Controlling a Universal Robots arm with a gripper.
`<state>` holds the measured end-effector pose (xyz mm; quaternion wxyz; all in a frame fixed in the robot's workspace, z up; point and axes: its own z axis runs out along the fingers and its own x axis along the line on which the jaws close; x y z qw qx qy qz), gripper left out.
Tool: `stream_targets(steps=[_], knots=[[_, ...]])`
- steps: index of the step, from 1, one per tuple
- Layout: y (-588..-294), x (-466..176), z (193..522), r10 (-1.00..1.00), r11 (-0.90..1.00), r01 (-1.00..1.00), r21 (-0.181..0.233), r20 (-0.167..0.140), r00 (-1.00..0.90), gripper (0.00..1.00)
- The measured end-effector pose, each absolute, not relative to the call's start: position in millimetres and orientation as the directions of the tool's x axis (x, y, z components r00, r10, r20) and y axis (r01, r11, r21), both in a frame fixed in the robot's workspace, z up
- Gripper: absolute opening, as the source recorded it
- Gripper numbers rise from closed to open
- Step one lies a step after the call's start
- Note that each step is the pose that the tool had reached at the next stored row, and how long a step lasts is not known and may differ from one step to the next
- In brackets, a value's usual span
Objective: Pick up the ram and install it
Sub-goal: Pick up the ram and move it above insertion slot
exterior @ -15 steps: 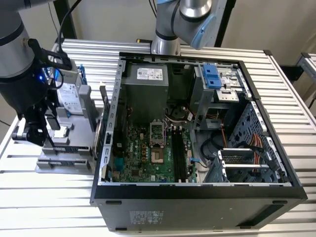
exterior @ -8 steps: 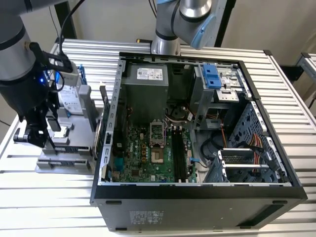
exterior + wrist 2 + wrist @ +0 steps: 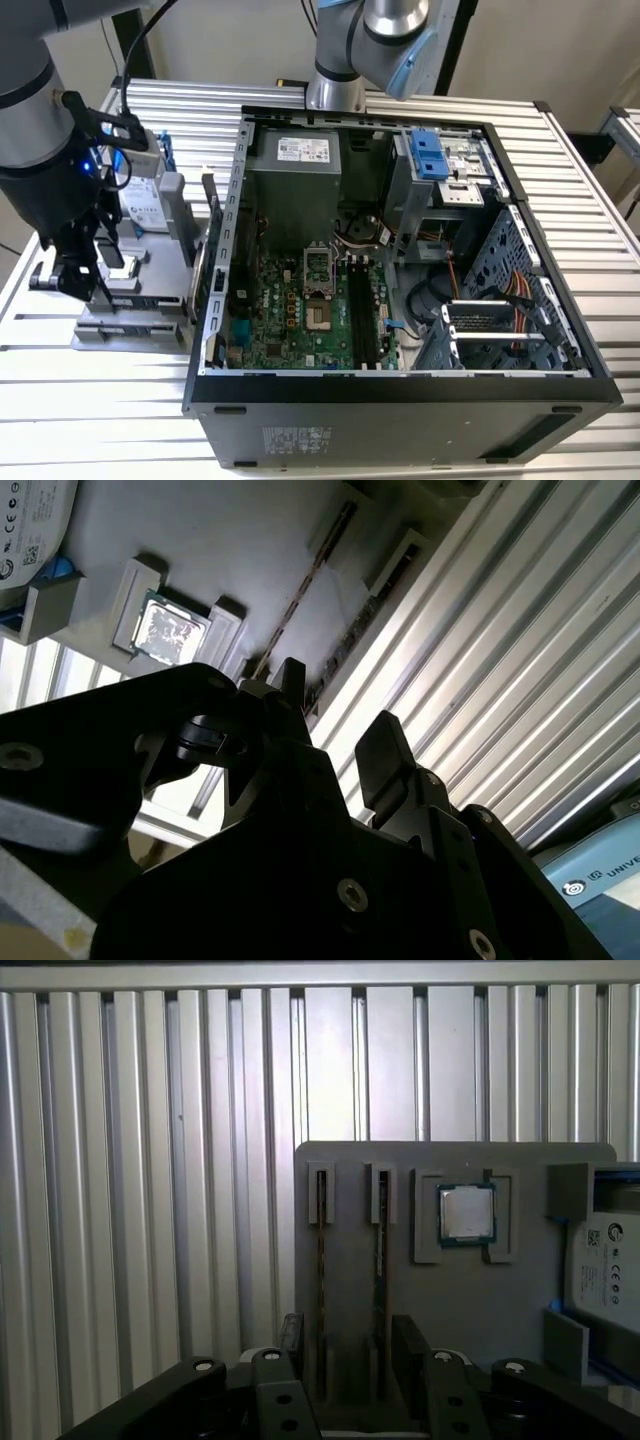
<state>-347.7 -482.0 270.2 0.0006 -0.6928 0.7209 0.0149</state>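
Note:
Two ram sticks stand on edge in slots of a grey holder plate (image 3: 500, 1300). One ram stick (image 3: 320, 1280) is nearer the plate's edge and the other (image 3: 380, 1280) is beside it; both also run as thin dark lines, the first (image 3: 305, 590) and the second (image 3: 372, 605), in the second wrist view. My gripper (image 3: 350, 1345) hangs above them, open, its dark fingers (image 3: 290, 1335) spread so that both sticks lie in the gap. Nothing is between the pads. In the exterior view the gripper (image 3: 85, 282) is over the holder, on the left of the open computer case (image 3: 400, 400).
A processor chip (image 3: 465, 1212) sits in a pocket on the holder plate, beside a hard drive (image 3: 610, 1260) with a pale label. Inside the case lie the green motherboard (image 3: 290, 320) with black memory slots (image 3: 362, 310). A second arm's base (image 3: 340, 60) stands behind the case.

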Motion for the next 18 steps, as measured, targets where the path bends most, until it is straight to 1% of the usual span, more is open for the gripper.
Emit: stream_targets(steps=[18], knots=[[-482, -348, 258, -0.999, 0.040, -0.999, 0.024, -0.021, -0.040, 1.00]])
